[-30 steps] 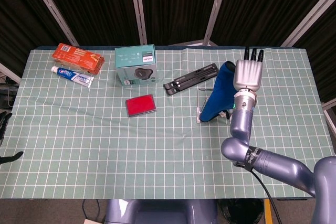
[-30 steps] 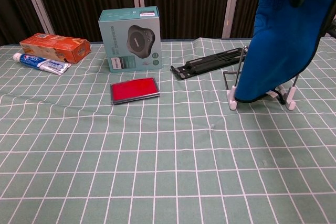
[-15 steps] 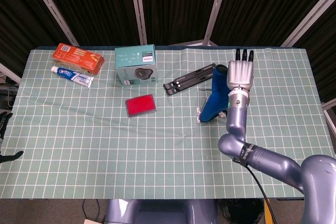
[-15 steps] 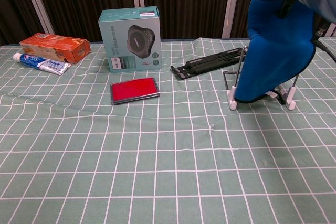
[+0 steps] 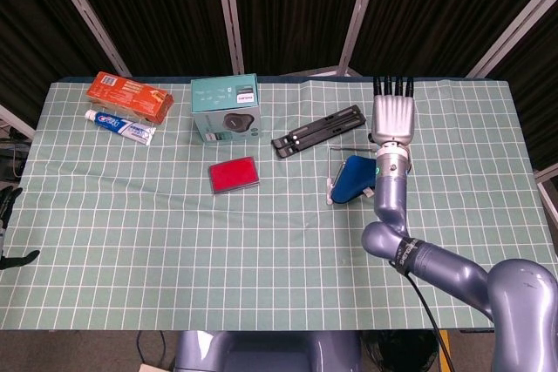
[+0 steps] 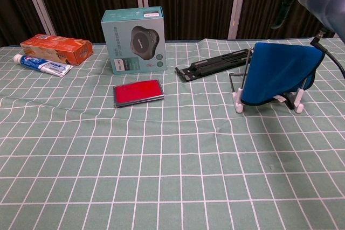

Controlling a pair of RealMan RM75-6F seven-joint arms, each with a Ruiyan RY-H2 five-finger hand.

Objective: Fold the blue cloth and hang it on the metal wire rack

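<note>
Blue cloth (image 6: pixel 277 71): draped over the metal wire rack (image 6: pixel 241 87), right of table centre; chest view shows the drape, head view mostly hides it.
Right hand (image 5: pixel 393 116): above the rack, fingers straight, holding nothing.
Left hand: partly seen at the left edge.
Room: bare table (image 5: pixel 261 241) in front.

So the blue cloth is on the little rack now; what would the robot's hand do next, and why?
Probably lift the right hand up and back, clear of the rack. The blue cloth already drapes over the metal wire rack, and the fingers look straight and spread, holding nothing. The left hand is partly in view at the left edge.
</note>
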